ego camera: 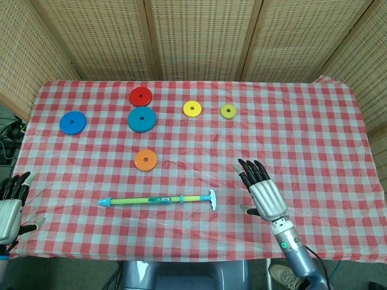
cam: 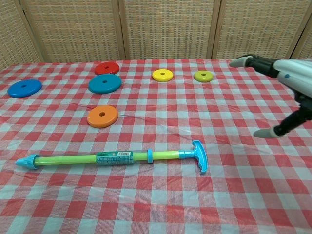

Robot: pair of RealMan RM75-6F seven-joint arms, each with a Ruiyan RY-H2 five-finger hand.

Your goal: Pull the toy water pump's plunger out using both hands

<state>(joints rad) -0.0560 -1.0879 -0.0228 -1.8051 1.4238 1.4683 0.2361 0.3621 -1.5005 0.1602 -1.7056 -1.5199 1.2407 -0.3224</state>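
Note:
The toy water pump (ego camera: 158, 200) (cam: 114, 158) lies flat on the checked cloth near the front edge: a green tube with a blue nozzle at its left end and a blue T-handle (ego camera: 211, 199) (cam: 199, 155) at its right end. My right hand (ego camera: 262, 191) (cam: 287, 83) hovers open above the cloth a short way right of the T-handle, fingers spread, touching nothing. My left hand (ego camera: 11, 205) is open at the table's front left corner, well left of the nozzle, and shows only in the head view.
Several flat discs lie further back: orange (ego camera: 146, 160), teal (ego camera: 142, 119), red (ego camera: 140, 96), blue (ego camera: 72, 122), yellow (ego camera: 192, 109) and olive-yellow (ego camera: 228, 110). Wicker screens close off the back and sides.

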